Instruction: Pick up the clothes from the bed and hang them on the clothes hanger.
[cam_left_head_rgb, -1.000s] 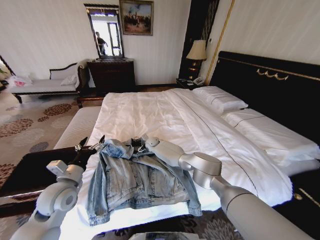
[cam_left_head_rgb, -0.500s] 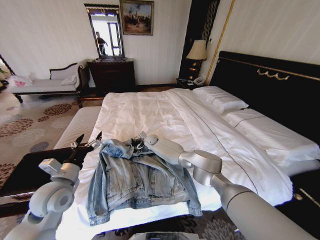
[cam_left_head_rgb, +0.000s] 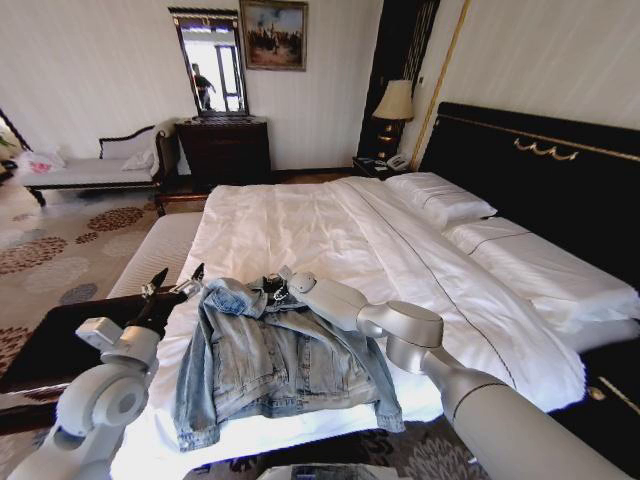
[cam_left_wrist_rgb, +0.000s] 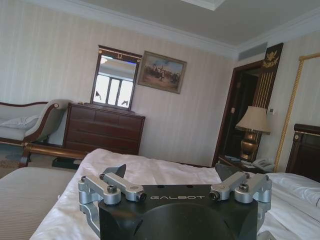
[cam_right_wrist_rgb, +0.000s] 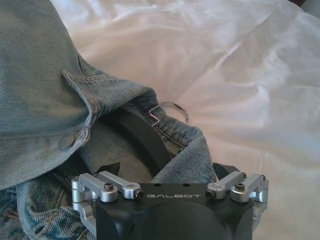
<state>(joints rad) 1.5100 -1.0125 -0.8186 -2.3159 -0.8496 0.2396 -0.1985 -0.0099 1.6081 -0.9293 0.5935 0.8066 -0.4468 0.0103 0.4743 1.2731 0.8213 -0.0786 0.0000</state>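
Lower centre, right gripper (cam_left_head_rgb: 281, 281) straddles the denim jacket (cam_left_head_rgb: 280, 365) collar and hanger (cam_right_wrist_rgb: 145, 140), jaws spread, gripping nothing; closing comes next, while left gripper (cam_left_head_rgb: 172, 285) waits, open and empty.

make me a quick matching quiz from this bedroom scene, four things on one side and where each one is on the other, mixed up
Things:
1. denim jacket
2. hanger
3. left gripper
4. right gripper

Places:
A. open, over the bed's edge beside the jacket's shoulder
B. at the jacket's collar
C. spread on the white sheet near the foot of the bed
D. tucked inside the jacket's neck, hook poking out

Pairs: 1-C, 2-D, 3-A, 4-B
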